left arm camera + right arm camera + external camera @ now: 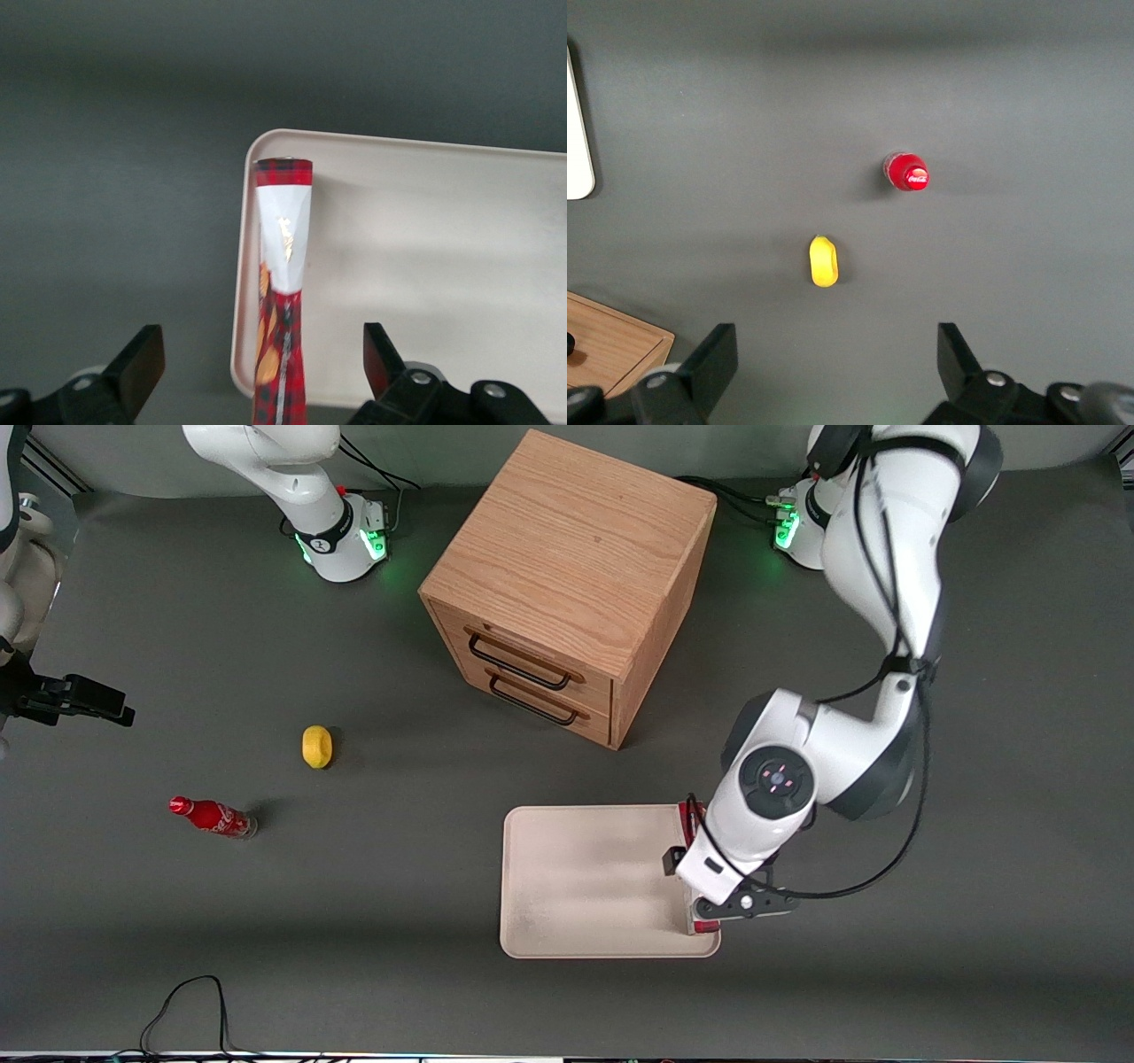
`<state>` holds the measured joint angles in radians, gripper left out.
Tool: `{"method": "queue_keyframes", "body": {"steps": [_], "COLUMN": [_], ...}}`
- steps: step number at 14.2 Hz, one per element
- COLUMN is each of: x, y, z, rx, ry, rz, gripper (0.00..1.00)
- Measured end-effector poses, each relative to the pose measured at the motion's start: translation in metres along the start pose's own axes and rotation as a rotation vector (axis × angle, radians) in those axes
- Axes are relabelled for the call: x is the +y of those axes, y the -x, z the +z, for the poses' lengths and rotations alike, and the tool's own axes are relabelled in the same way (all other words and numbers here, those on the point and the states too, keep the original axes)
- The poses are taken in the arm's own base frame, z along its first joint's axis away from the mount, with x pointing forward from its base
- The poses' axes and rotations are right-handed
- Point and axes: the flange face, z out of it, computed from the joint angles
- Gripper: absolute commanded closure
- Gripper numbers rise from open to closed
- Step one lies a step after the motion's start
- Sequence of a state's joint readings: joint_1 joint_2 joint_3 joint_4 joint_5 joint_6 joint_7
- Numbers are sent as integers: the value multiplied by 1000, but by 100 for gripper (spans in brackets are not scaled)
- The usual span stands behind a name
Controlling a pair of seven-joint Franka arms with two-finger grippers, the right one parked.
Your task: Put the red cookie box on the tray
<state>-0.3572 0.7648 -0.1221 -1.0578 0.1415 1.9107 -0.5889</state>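
Note:
The red cookie box [283, 266] stands on its thin long edge along the rim of the cream-white tray [425, 266], at the tray's side toward the working arm's end. In the front view only the box's two red ends [690, 815] show past my wrist. My gripper [261, 347] is open, right over the box. One black finger stands on each side of the box with a wide gap to it, touching nothing. In the front view the gripper [713, 895] hangs over the same edge of the tray [585, 877].
A wooden two-drawer cabinet [567, 584] stands farther from the front camera than the tray. Toward the parked arm's end lie a yellow fruit [316, 746] and a red soda bottle [213, 817]. A black cable [190, 1001] loops at the table's near edge.

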Motion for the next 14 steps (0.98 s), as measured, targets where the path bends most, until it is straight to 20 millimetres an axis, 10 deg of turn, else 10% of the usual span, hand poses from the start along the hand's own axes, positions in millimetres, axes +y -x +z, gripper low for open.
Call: {"method": "queue_keyframes", "body": {"steps": [6, 10, 14], "x": [-45, -107, -220], "y": [31, 41, 57], "z": [-165, -194, -222], "rx": [-7, -32, -67], "ry": [-45, -59, -34], "rz": [-34, 17, 103], "gripper": [0, 0, 0]}}
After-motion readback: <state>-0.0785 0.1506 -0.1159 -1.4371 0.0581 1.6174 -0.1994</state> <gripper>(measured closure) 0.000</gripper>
